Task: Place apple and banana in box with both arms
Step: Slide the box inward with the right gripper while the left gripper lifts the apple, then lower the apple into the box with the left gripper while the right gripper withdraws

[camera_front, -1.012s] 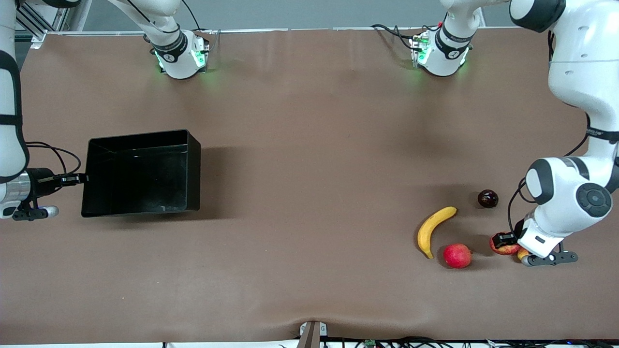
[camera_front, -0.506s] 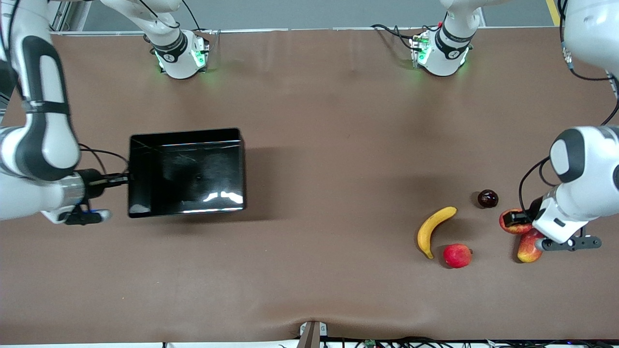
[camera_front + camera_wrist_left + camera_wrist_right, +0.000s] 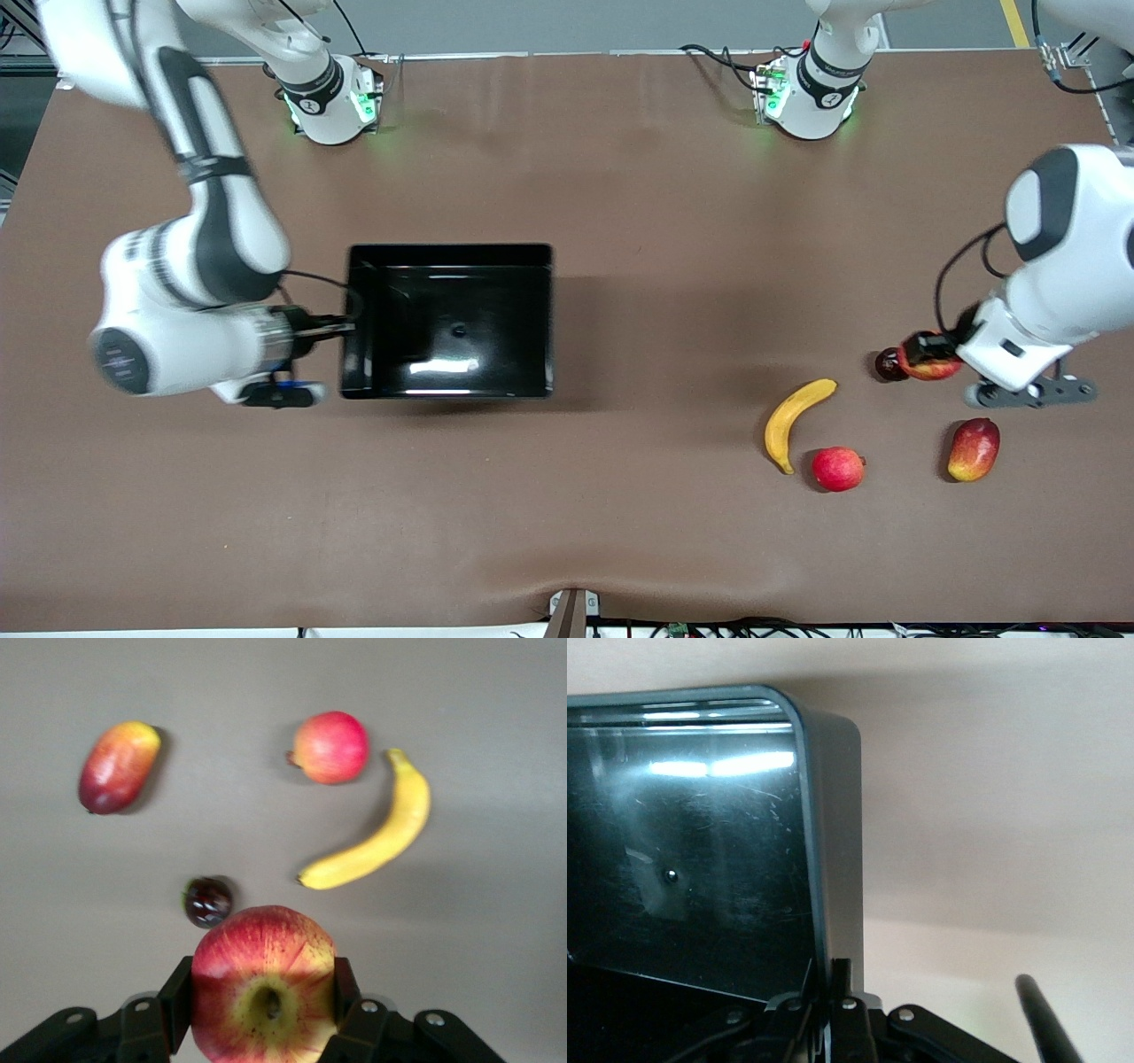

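My left gripper [image 3: 927, 356] is shut on the apple [image 3: 935, 369], red with yellow streaks, up in the air over a small dark fruit. In the left wrist view the apple [image 3: 263, 948] fills the jaws of the left gripper [image 3: 263, 997]. The yellow banana [image 3: 795, 424] [image 3: 376, 843] lies on the table toward the left arm's end. My right gripper [image 3: 344, 328] [image 3: 833, 992] is shut on one short wall of the glossy black box [image 3: 450, 252] [image 3: 833, 815]. The box hangs over the middle of the table with nothing in it.
A pinkish-red round fruit [image 3: 837, 468] lies beside the banana's nearer tip. A red-yellow mango [image 3: 973, 448] lies nearer the left arm's end. The small dark fruit [image 3: 886, 365] sits under the held apple. The brown table [image 3: 620, 221] lies bare between the box and the fruits.
The right arm has carried the box from its end of the table toward the middle. The left gripper has lifted the apple away from the mango, to above the dark fruit.
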### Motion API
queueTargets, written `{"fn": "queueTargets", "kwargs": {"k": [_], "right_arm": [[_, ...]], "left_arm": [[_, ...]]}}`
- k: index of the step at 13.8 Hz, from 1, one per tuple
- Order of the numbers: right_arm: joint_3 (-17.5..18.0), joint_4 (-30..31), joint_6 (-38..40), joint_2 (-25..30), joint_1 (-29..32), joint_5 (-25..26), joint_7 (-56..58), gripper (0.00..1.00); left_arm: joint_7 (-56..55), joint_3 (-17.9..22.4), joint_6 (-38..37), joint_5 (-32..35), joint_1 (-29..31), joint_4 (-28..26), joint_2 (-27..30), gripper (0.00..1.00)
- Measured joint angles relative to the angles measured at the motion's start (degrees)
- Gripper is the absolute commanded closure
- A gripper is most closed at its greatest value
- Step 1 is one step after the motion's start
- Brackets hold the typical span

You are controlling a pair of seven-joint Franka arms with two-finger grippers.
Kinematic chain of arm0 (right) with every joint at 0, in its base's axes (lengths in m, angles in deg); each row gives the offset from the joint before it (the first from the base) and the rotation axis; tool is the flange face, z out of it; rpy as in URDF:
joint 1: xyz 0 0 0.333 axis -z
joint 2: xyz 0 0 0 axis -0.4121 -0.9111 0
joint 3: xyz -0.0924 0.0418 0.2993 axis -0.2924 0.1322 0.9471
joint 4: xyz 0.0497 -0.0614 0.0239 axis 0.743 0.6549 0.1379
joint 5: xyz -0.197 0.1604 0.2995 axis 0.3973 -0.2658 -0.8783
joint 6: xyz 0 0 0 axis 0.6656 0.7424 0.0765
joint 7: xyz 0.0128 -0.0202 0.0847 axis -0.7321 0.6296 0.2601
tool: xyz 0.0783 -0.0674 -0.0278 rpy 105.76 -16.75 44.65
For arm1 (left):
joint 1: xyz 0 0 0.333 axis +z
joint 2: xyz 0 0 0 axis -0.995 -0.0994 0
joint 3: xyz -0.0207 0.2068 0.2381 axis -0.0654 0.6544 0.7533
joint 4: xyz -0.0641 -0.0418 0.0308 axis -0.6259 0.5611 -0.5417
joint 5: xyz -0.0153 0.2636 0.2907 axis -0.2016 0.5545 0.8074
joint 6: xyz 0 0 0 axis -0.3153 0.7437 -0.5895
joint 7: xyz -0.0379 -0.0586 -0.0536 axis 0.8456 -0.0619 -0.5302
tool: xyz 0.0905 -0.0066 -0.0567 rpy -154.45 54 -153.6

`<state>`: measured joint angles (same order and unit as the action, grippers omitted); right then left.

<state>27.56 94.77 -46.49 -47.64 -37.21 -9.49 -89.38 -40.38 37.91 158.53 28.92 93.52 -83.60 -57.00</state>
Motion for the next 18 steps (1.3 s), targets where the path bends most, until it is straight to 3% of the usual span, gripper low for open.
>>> {"fn": "queueTargets", "kwargs": {"k": [5, 10, 11, 12, 13, 18], "right_arm": [[0.0, 1.6, -9.5, -1.7, -12.0, -4.3, -9.2, 1.0], [-0.1, 2.4, -21.1, -7.4, -19.1, -6.6, -14.0, 1.0], [-0.1, 2.4, -23.4, -8.5, -20.1, -6.6, -15.1, 0.87], [-0.1, 2.4, -25.1, -9.4, -21.0, -6.6, -15.8, 0.56], [-0.1, 2.4, -26.2, -10.2, -21.5, -6.7, -16.6, 0.01], [-1.1, 0.6, -24.8, -9.9, -20.9, -7.1, -18.1, 0.0]], "left_arm": [[-18.2, -11.7, 0.1, 0.0, -0.7, -2.8, 1.2, 0.88], [-27.3, -13.6, 3.5, 1.4, -6.6, -4.0, -1.0, 0.87], [-30.1, -13.6, 4.4, 3.3, -8.1, -4.1, -2.3, 0.88], [-33.2, -13.6, 5.3, 5.1, -9.6, -4.2, -3.7, 0.88], [-36.3, -13.6, 6.2, 6.4, -11.1, -4.2, -5.5, 0.88], [-40.8, -13.6, 10.5, 8.4, -14.7, -4.3, -12.8, 0.88]]}}
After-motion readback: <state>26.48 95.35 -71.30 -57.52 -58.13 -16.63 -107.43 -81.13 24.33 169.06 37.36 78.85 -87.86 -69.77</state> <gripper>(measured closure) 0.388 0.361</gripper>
